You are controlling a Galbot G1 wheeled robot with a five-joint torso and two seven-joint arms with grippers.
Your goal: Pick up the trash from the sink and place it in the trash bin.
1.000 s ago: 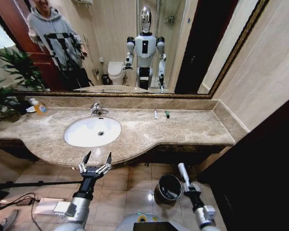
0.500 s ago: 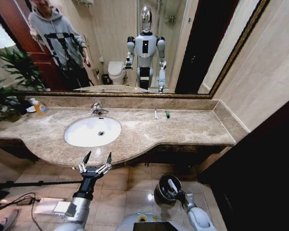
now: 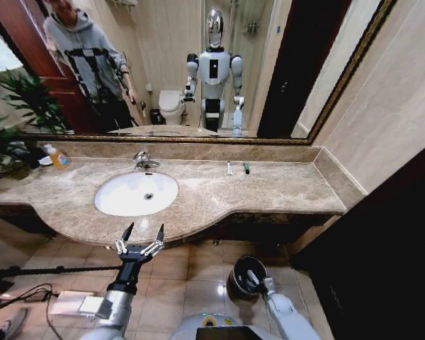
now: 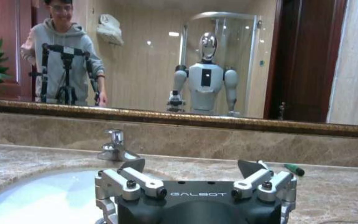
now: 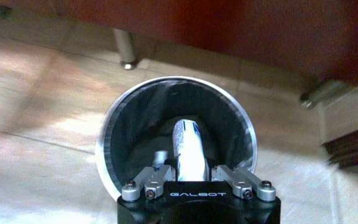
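Nearest the robot, low on its right side, the right gripper (image 5: 191,179) is tipped down over the trash bin (image 5: 107,140), which stands on the tiled floor below the countertop's front edge. Its fingers are closed on a white tube (image 5: 188,149) with blue marks — one piece of the trash. The tube's long axis runs straight out from the fingers and into the bin's mouth, and its far end lies inside the shiny rim, over the dark liner. In the head view the same gripper (image 3: 257,281) sits at the bin (image 3: 239,265), the tube pointing in. Judgement: the relation that matters is already set, tube over opening with its axis pointing in, so the release calls only for parting the fingers; risk is slight, perhaps the tube catching on the rim if it tips. A pale item seems to lie at the bin's bottom, too indistinct to name. Farther out, the left gripper (image 3: 141,241) hangs before the counter edge with its fingers spread wide and nothing between them — idle, facing the sink (image 3: 110,205). The basin looks bare in the head view. Farthest, near the mirror wall on the countertop (image 3: 283,188), a white tube (image 3: 229,168) and a dark green item (image 3: 246,168) lie side by side, well apart from both grippers, right of the faucet (image 3: 143,161).
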